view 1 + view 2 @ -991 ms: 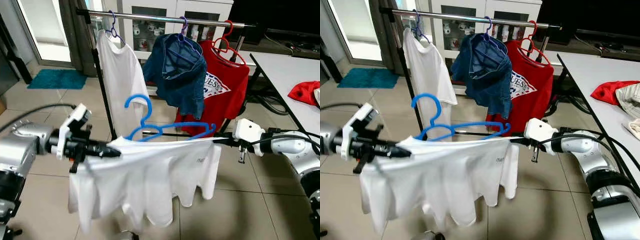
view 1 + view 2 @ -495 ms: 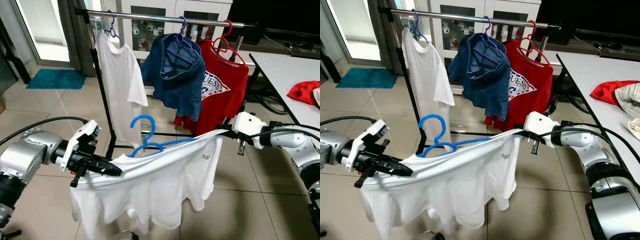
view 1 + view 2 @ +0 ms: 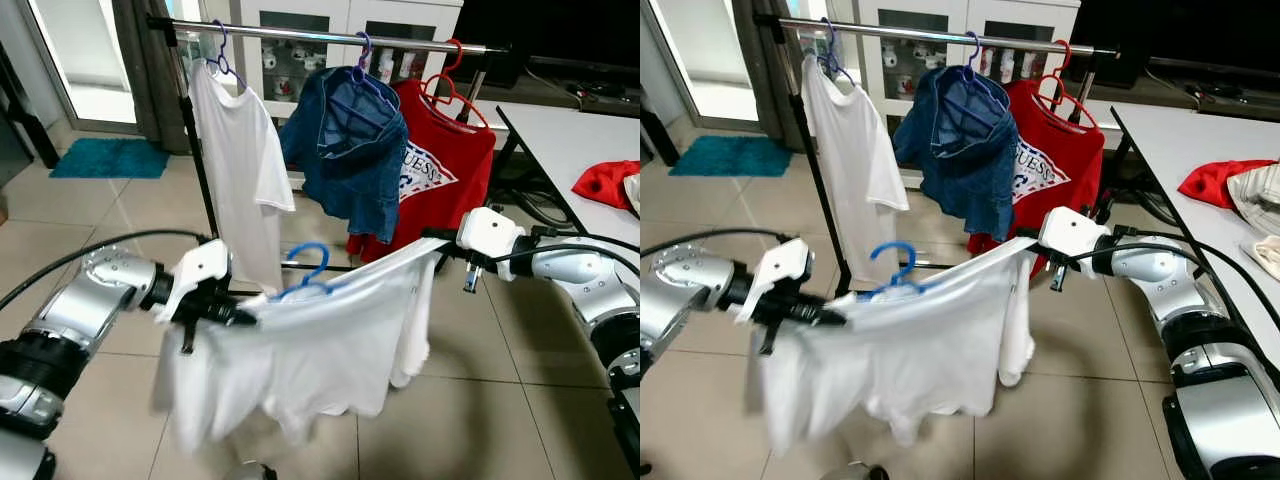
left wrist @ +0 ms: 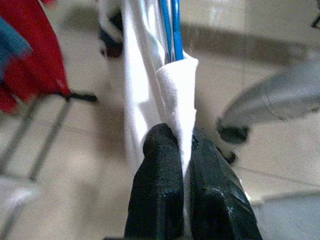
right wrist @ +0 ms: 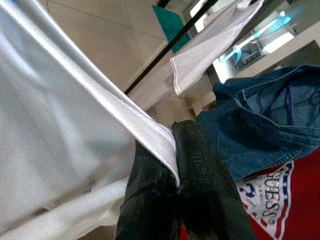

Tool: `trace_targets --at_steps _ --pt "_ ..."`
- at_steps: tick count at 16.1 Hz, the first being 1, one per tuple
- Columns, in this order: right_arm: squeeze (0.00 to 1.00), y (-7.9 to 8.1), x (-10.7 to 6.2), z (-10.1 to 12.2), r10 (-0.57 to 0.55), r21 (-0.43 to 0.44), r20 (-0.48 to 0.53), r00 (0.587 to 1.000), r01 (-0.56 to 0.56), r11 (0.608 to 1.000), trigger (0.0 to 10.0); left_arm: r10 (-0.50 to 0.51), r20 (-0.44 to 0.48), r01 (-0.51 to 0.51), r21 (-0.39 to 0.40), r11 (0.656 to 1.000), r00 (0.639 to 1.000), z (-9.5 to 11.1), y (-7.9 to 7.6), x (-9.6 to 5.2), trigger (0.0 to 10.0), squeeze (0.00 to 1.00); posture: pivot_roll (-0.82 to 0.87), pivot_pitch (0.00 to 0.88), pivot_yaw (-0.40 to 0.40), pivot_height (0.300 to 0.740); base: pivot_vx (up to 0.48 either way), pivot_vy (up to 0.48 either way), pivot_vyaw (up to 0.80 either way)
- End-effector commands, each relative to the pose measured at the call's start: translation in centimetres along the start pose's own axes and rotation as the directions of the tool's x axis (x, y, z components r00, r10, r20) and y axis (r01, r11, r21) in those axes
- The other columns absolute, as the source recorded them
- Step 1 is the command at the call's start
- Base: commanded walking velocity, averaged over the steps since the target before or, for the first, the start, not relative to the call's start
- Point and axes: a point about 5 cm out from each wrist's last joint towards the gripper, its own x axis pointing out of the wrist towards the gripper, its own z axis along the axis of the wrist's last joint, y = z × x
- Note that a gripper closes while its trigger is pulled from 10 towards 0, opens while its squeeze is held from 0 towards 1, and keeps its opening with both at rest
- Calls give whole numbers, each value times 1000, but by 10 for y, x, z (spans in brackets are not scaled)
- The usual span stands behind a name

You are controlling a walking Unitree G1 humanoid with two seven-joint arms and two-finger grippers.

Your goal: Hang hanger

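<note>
- A white T-shirt (image 3: pixel 320 340) on a blue hanger (image 3: pixel 305 272) is stretched in the air between the robot's two arms, near the middle of the scene and in front of a clothes rail (image 3: pixel 300 35).
- The left gripper (image 3: pixel 238 316) sits at the shirt's left shoulder. Its two black fingers (image 4: pixel 160 190) are pressed together, pinching a fold of white cloth with the hanger's blue wire running just beyond.
- The right gripper (image 3: pixel 440 243) sits at the shirt's right shoulder, higher than the left, so the shirt slopes up to the right. Its fingers (image 5: pixel 200 175) are also clamped on a hem of white cloth.
- The hanger's hook stands up from the collar, well below the rail and touching nothing.
- On the rail, farther away, hang another white shirt (image 3: pixel 240 160) at left, a denim garment (image 3: pixel 350 150) in the middle and a red T-shirt (image 3: pixel 445 170) at right.
- Progress, as a judgement: the shirt is already on its hanger and lifted, but not hung. Raising the hook over the rail, likely into the gap between the white shirt and the denim, and letting go remain.
</note>
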Motion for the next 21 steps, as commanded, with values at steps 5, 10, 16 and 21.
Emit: trace_targets --at_steps 5,10,16,21 --pt "0 9 6 6 105 -82 -17 994 -106 991 0 -100 -34 104 133 986 994 11 -5 7 0 0 -79 4 -26 740 0 0 0" --pt "0 1 3 18 121 -147 0 993 -120 982 0 -109 -182 122 65 990 977 -5 -1 3 0 0 -79 5 -23 740 0 0 0" --pt "0 21 -10 12 293 -103 -30 956 -295 950 0 -32 -163 48 95 994 986 0 9 0 0 0 -83 1 -27 740 0 0 0" --pt "0 28 3 27 345 -142 33 938 -338 931 0 -169 -107 184 147 972 980 15 0 15 0 0 -83 5 -33 740 0 0 0"
